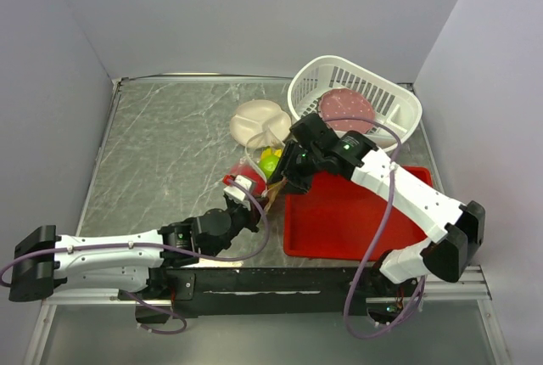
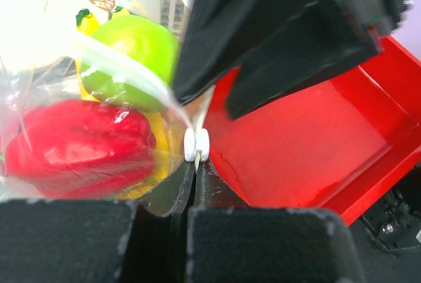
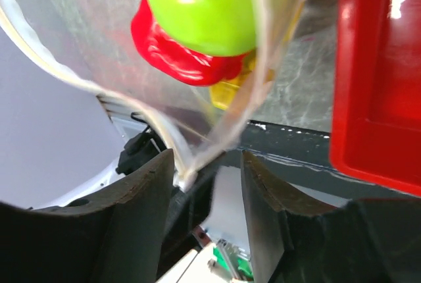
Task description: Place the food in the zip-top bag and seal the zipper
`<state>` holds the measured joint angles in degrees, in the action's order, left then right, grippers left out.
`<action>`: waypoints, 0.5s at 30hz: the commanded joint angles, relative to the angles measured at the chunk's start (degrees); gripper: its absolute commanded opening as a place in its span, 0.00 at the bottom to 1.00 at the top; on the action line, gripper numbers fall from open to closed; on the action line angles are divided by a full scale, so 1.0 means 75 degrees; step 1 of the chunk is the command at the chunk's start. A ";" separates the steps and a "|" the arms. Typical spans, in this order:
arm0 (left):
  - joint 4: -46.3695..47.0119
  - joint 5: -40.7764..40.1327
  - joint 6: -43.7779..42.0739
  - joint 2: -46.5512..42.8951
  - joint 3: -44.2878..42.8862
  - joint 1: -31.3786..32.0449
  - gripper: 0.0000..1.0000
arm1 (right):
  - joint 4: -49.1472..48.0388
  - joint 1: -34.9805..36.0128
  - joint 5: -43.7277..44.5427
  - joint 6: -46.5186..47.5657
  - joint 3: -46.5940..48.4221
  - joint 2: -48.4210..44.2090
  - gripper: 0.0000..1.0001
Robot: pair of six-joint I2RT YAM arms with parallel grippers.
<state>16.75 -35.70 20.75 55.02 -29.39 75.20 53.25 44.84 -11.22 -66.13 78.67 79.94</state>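
Observation:
The clear zip-top bag [image 1: 254, 164] hangs between my two grippers above the table, left of the red tray. Inside it are the green apple [image 2: 135, 59], the red bell pepper [image 2: 72, 145] and the yellow banana [image 2: 158, 139]. My left gripper [image 2: 187, 207] is shut on the bag's mouth edge, just behind a small white slider [image 2: 196, 145] on the zipper. My right gripper [image 3: 200, 164] is open, its jaws on either side of the bag's mouth edge, near the slider. The apple [image 3: 204, 6], the bell pepper [image 3: 177, 56] and the banana [image 3: 227, 89] show just beyond it.
A red tray [image 1: 356, 212] lies to the right of the bag, under the right arm. A white slotted basket [image 1: 399, 110] with a reddish disc [image 1: 345, 109] stands at the back right. A white divided plate [image 1: 254, 123] lies behind the bag.

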 commanded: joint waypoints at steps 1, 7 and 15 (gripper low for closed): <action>0.0368 0.0331 -0.0271 0.0093 -0.0511 0.0052 0.01 | -0.0327 0.0103 -0.0285 -0.0311 0.0374 0.0216 0.52; 0.0169 0.0366 -0.0540 0.0198 -0.0617 0.0040 0.01 | -0.0421 0.0115 -0.0308 -0.0359 0.0362 0.0251 0.48; -0.0042 0.0272 -0.0868 0.0304 -0.0816 0.0040 0.01 | -0.0491 0.0127 -0.0402 -0.0405 0.0163 0.0099 0.46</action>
<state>14.24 -33.98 16.38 57.60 -32.25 75.20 52.18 45.25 -13.28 -68.14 78.89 81.84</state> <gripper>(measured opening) 0.023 0.465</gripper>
